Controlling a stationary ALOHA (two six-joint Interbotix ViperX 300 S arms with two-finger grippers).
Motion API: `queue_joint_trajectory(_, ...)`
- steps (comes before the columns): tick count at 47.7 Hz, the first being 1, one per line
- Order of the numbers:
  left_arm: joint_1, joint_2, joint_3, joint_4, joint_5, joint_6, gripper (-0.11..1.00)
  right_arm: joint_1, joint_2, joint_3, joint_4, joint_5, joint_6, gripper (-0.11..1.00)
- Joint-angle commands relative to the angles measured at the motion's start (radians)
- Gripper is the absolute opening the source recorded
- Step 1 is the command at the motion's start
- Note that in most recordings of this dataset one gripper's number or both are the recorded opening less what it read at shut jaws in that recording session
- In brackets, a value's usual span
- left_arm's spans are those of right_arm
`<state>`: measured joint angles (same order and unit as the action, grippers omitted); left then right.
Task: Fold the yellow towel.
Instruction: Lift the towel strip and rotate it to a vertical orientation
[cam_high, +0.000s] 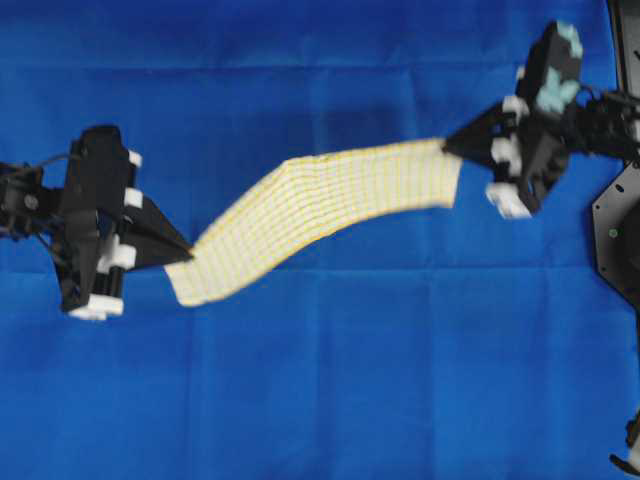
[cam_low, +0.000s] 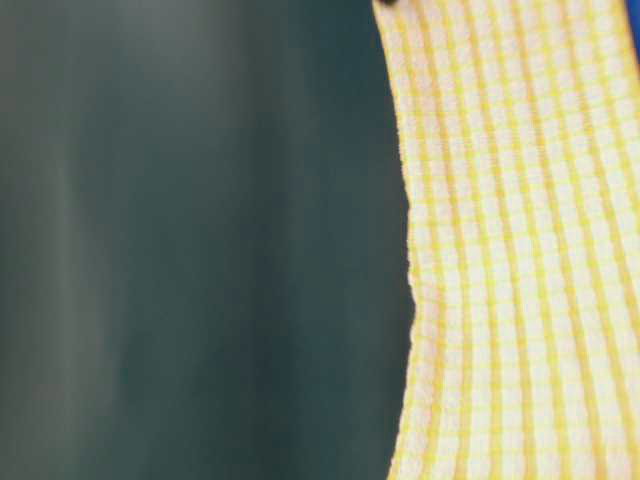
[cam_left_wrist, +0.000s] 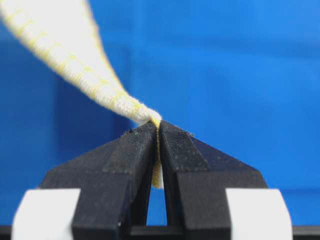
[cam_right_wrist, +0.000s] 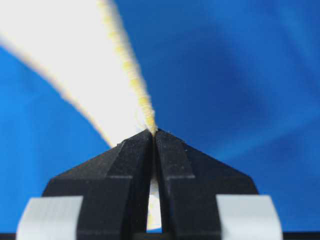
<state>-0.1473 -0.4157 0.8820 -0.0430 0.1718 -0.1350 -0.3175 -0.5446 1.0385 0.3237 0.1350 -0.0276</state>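
Two end effectors | left end effector (cam_high: 178, 250) pinching yellow towel (cam_high: 320, 215) | right end effector (cam_high: 455, 145) pinching opposite end

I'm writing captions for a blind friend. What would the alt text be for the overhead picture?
Two robot arms hold a yellow towel stretched between them above a blue cloth. The left claw pinches its lower left end and the right claw its upper right end, so the striped towel runs slantwise across the picture.
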Motion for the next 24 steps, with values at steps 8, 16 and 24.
queue_joint_trajectory(8,-0.072,0.097,-0.109,0.002,-0.074,0.003,0.02,-0.153,0.103,-0.089,-0.034,-0.057,-0.003,0.01)
queue_joint_trajectory(16,-0.095,0.196,-0.210,0.002,-0.084,0.011,0.02,-0.206,0.198,-0.167,-0.069,-0.066,-0.003,0.01)
queue_joint_trajectory(24,-0.097,0.308,-0.330,0.005,-0.084,0.017,0.02,-0.225,0.290,-0.255,-0.104,-0.064,-0.005,0.01)
